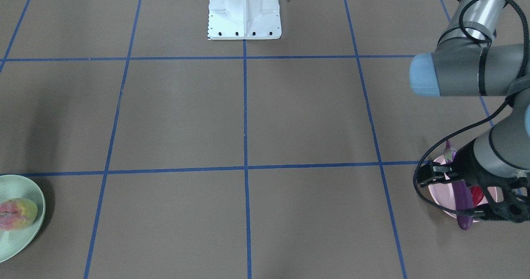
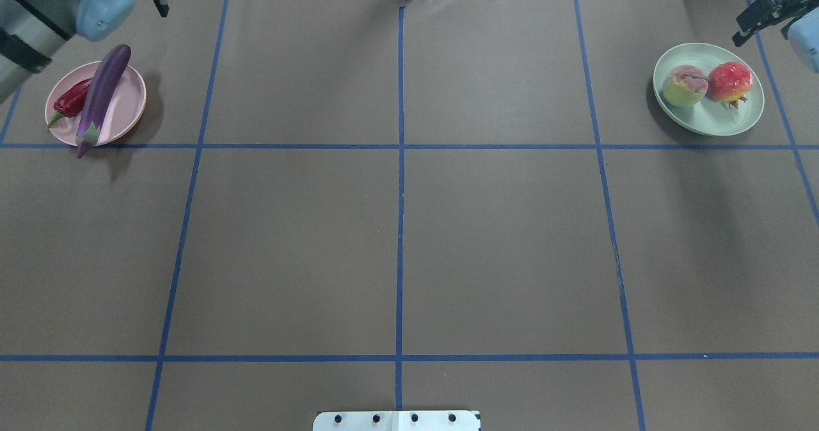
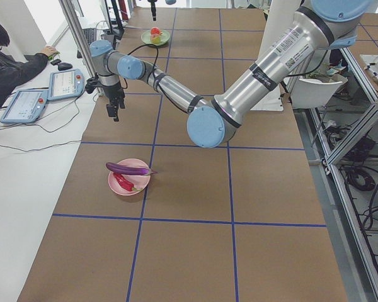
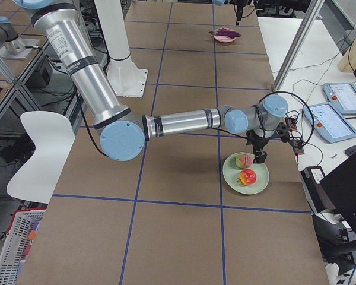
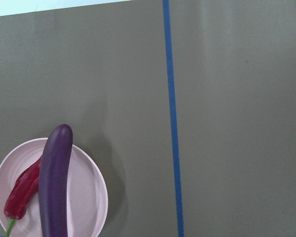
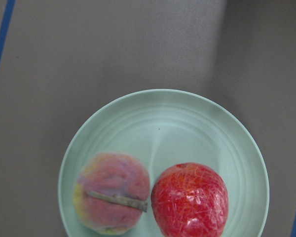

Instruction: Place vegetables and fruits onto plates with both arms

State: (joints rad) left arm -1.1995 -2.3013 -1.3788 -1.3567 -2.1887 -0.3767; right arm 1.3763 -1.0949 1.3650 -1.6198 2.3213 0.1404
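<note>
**Overhead exterior view: four items plated, risks in the retreat**

The brown surface [image 2: 397, 239] carries everything. The left arm [image 3: 264, 69] and right arm [image 4: 178, 122] each reach to a far corner.

The left gripper [image 1: 441, 196] hangs beside the pink plate [image 2: 131, 95], its fingers spread wide and holding nothing. Also spread wide is the right gripper [image 4: 259, 156], which hovers near the green plate [image 2: 716, 121].

The eggplant [image 2: 102, 92] lies across the pink plate and overhangs the rim at both ends. A low sideways pull-out, or the trailing cable, could likely tip it off.

The peach [image 2: 684, 86] and the red fruit [image 2: 729, 80] sit touching on the green plate. A nudge would probably roll them, the peach being nearer the rim.

The chili [image 2: 71, 100] rests beside the eggplant, its stem over the edge.

The task looks essentially complete.
</note>
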